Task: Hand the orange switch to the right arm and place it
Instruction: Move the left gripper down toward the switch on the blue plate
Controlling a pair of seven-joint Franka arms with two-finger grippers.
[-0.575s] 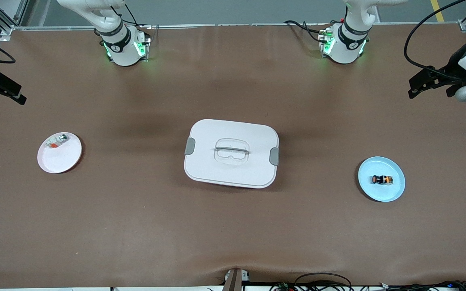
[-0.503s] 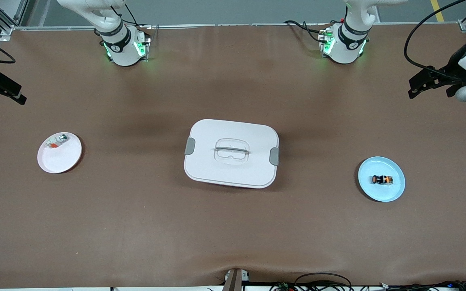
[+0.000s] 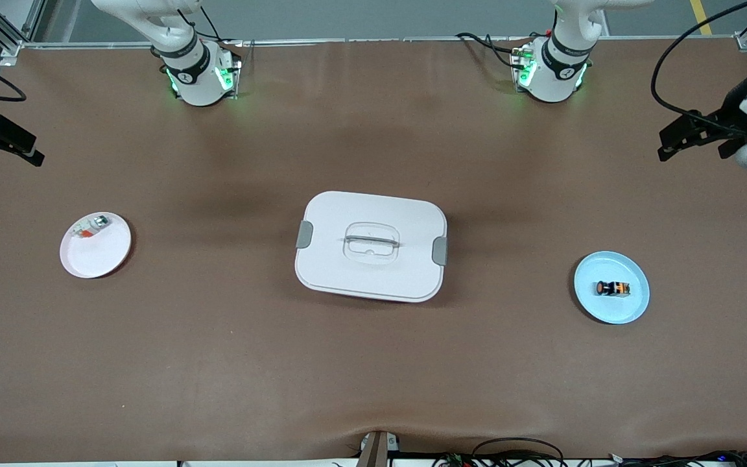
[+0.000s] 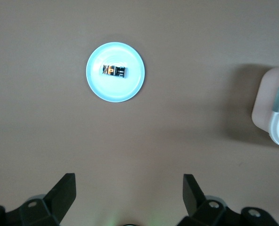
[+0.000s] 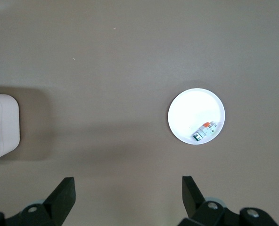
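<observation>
The orange switch (image 3: 612,288) lies on its side on a light blue plate (image 3: 597,308) toward the left arm's end of the table. In the left wrist view the switch (image 4: 115,71) rests in the middle of the plate (image 4: 115,92). My left gripper (image 3: 666,146) is open and empty, high over bare table at that end, apart from the plate; it also shows in the left wrist view (image 4: 130,186). My right gripper (image 3: 4,152) is open and empty over the table's edge at the right arm's end, and it shows in the right wrist view (image 5: 128,186).
A white lidded box (image 3: 371,246) with grey clasps sits at the table's middle. A white plate (image 3: 98,259) holding a small whitish part (image 3: 90,227) with red and green bits lies toward the right arm's end; the right wrist view shows that plate (image 5: 189,113) too.
My left gripper has shifted slightly downward in the front view and toward the table's end. The right gripper, the switch and the plates have not visibly moved.
</observation>
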